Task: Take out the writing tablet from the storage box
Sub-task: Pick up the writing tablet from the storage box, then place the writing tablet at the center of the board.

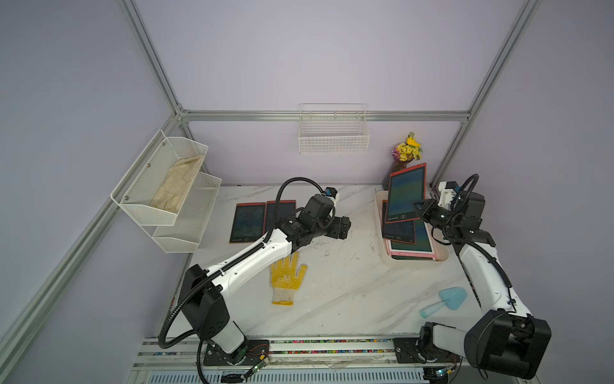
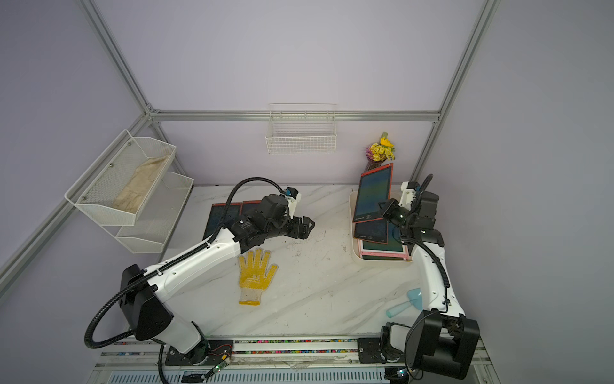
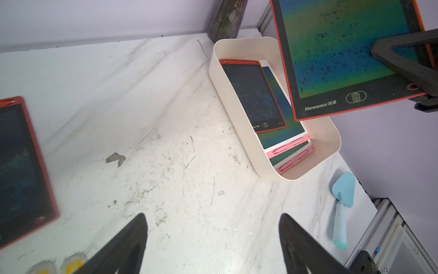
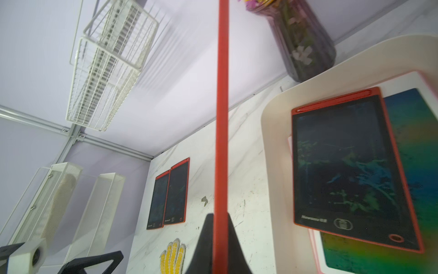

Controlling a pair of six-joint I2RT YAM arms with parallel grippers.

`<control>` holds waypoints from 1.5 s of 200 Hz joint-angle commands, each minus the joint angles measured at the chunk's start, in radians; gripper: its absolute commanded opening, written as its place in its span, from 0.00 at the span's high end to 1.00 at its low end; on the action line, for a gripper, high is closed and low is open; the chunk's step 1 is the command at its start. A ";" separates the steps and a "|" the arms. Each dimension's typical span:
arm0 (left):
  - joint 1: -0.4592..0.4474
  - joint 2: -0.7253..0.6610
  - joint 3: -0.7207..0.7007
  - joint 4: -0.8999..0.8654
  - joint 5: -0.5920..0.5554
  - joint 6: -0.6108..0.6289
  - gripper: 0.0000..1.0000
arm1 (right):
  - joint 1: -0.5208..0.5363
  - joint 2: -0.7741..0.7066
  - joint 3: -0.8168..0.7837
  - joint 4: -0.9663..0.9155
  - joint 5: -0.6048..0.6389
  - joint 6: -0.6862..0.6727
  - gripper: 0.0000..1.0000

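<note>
The cream storage box (image 1: 413,264) (image 3: 237,118) sits at the table's right rear. Above its far end my right gripper (image 1: 420,207) (image 4: 220,225) is shut on the right edge of a red-framed writing tablet (image 1: 405,192) (image 3: 339,54), which it holds up on edge and tilted. In the right wrist view that tablet shows only as a red strip (image 4: 221,118) between the fingers. Another red tablet (image 1: 398,231) (image 4: 350,170) and pink-framed ones (image 1: 412,249) lie stacked in the box. My left gripper (image 1: 347,229) (image 3: 213,217) hovers open over mid-table, holding nothing.
Two red-framed tablets (image 1: 247,222) (image 1: 282,212) lie flat at the back left. A yellow glove (image 1: 287,276) lies mid-front, a pale blue scoop (image 1: 445,301) front right. A flower vase (image 1: 407,153) stands behind the box. A wire basket (image 1: 333,133) and mesh shelf (image 1: 166,189) hang on the walls.
</note>
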 commanded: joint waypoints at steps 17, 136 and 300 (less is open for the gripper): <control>0.044 -0.135 -0.121 -0.013 -0.053 0.014 0.14 | 0.159 -0.024 0.061 0.029 0.109 0.076 1.00; 0.212 -0.379 -0.267 -0.105 -0.055 -0.002 0.13 | 0.590 0.290 0.098 0.312 0.268 0.213 1.00; 0.328 -0.459 -0.372 -0.110 -0.143 -0.029 0.12 | 0.643 0.807 0.278 0.583 0.243 0.261 1.00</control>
